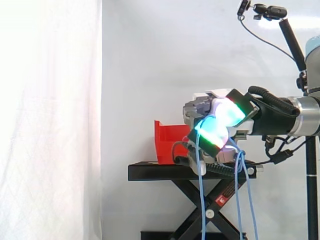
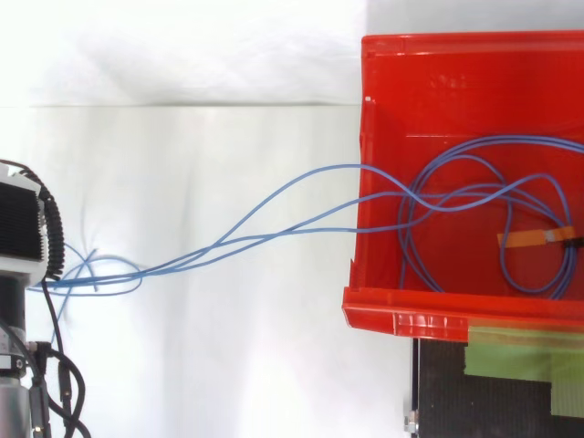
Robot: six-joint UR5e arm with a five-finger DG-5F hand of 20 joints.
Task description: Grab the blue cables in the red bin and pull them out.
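Bright, even light floods both views, washing the white fabric curtain [image 1: 50, 125] nearly to glare at the side view's left, while the glossy red plastic bin [image 2: 411, 315] shows soft sheen along its front rim.

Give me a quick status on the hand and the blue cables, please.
Hand shut on blue cables, apart from red bin. Cables strung over the bin's edge, loops inside. Orange tag on one loop could snag.

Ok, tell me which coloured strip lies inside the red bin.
The orange strip, among the blue cables on the floor of the red bin. The green strip is outside, on the black stand beside its rim.
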